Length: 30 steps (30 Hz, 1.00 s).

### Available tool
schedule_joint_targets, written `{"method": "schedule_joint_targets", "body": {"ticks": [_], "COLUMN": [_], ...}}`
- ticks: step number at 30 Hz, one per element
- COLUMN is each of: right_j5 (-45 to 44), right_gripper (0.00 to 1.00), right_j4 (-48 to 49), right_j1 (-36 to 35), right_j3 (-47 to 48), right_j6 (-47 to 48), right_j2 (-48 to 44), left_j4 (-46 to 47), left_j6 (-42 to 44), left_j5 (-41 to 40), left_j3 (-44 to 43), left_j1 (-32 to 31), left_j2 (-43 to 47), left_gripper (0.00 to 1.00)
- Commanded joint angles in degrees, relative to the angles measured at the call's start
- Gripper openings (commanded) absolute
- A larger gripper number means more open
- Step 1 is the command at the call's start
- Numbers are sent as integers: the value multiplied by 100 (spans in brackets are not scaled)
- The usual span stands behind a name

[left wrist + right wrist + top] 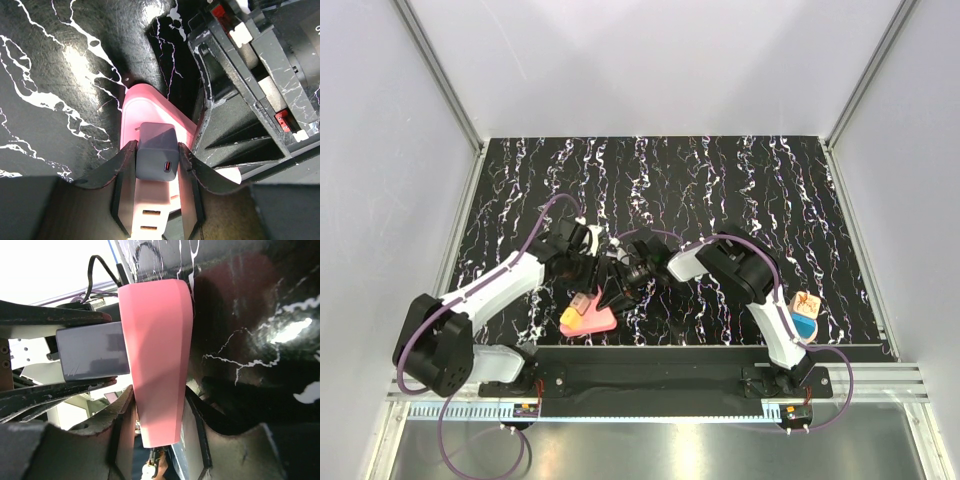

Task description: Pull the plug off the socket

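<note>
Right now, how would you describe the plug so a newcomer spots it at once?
On the black marbled table, look near the front edge for the pink socket block. The plug is the small grey cube seated on it, between the jaws of the left gripper; unlike its pink neighbour it is grey, with one oval port.

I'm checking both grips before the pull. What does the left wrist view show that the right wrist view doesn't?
Only the left wrist view shows the grey plug end-on, with its small oval port, the left jaws closed on its two sides, and slots in the pink socket. Only the right wrist view shows the socket side-on, the right jaws clamped across it, and the plug standing out from its face. Both show the plug seated against the socket, not yet pulled off.
</note>
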<state>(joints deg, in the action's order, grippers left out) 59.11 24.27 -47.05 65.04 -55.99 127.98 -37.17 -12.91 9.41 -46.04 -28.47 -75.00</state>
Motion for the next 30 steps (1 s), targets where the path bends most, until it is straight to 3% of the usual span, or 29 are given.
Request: {"method": "schedule_joint_targets", "body": {"ticks": [1, 3, 12, 30], "right_j5": [-523, -637, -1041, -1156], "right_gripper": [6, 0, 0, 0], "right_j4": [-632, -975, -1724, -1390], "right_j1": [-94, -94, -112, -112], "right_j3": [44, 167, 255, -88], "right_j6": [-141, -175, -106, 175], "right_j2": [77, 139, 210, 227], "left_j4": [324, 368, 614, 729], "left_j6": [-212, -238, -379, -922], "left_j5": [26, -62, -440, -651], "left_j3": [-1, 16, 192, -115], "left_j1": [-53, -62, -89, 139], "left_j2": [346, 451, 1119, 2024], "left_gripper": [0, 0, 0, 0]}}
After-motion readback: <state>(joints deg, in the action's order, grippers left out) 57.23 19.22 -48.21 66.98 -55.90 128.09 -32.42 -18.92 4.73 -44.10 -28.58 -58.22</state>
